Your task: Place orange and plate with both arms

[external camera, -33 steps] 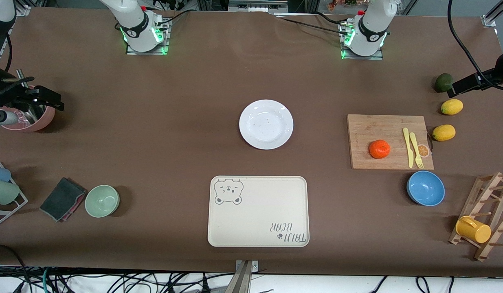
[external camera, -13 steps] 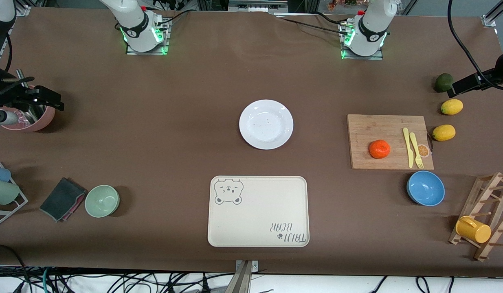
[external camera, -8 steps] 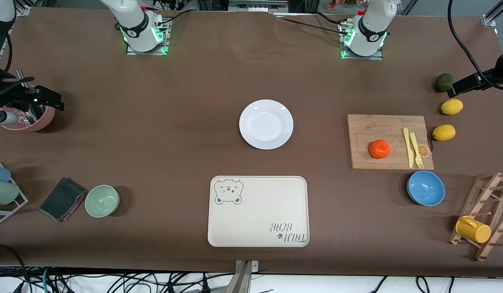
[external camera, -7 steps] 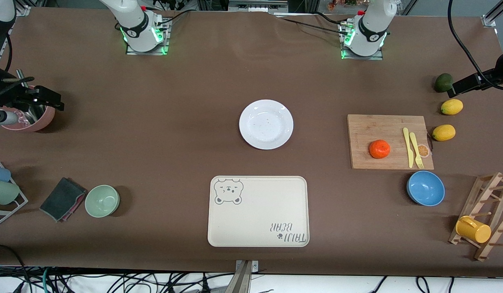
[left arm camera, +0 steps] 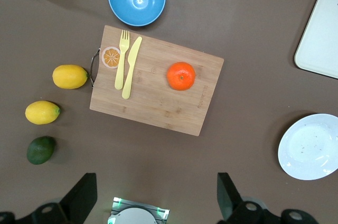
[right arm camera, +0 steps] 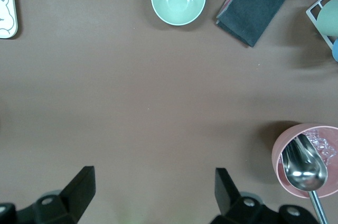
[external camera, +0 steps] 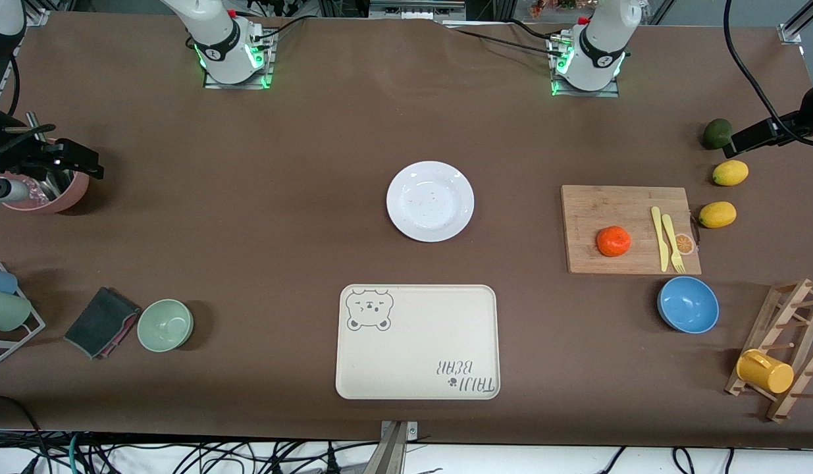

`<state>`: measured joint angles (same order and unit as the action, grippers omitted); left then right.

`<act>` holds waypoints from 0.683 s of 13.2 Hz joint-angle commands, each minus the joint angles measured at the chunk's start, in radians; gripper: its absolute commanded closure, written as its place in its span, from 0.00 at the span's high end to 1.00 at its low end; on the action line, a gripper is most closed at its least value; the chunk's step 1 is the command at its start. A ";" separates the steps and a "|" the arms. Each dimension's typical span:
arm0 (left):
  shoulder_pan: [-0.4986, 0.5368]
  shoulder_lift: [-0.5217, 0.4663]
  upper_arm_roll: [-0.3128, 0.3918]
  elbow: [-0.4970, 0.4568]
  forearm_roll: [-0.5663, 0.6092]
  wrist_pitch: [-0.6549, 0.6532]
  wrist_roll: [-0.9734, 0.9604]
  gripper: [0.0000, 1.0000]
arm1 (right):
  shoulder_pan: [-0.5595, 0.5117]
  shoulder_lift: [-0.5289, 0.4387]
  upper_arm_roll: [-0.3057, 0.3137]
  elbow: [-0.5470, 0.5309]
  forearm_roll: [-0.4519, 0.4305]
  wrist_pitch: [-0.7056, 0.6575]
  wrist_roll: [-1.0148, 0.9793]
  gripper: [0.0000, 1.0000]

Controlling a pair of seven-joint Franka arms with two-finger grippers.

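Two open grippers wait high: left gripper [left arm camera: 153, 203] above the table by its base, right gripper [right arm camera: 153, 197] likewise. Orange [external camera: 613, 241] sits on the board [external camera: 603, 210], at the left arm's end. Plate [external camera: 430, 201] lies mid-table beside the board, reachable by either arm.

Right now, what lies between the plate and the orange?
Only bare tablecloth and cutting board surface separate the plate from the orange, clearest in the front view.

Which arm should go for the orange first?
Left. The orange lies on the cutting board toward the left arm's end of the table, and the open left gripper looks down on it; the right wrist view shows neither orange nor plate.
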<state>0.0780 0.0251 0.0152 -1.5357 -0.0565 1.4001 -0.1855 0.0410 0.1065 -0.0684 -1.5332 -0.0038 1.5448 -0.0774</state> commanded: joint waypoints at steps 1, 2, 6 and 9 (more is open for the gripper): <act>0.005 0.015 -0.003 0.029 0.004 -0.021 -0.003 1.00 | -0.007 -0.016 0.002 -0.010 0.015 -0.003 -0.005 1.00; 0.005 0.015 -0.003 0.029 0.004 -0.021 -0.003 1.00 | -0.007 -0.016 0.004 -0.010 0.015 -0.003 -0.005 1.00; 0.000 0.018 -0.004 0.031 0.006 -0.021 0.001 1.00 | -0.006 -0.016 0.004 -0.010 0.015 -0.003 -0.005 1.00; -0.015 0.036 -0.009 0.032 0.021 -0.012 0.005 1.00 | -0.007 -0.016 0.002 -0.010 0.015 -0.003 -0.005 1.00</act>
<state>0.0728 0.0328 0.0110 -1.5357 -0.0565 1.4001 -0.1855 0.0410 0.1065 -0.0684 -1.5332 -0.0038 1.5448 -0.0774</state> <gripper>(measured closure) 0.000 0.000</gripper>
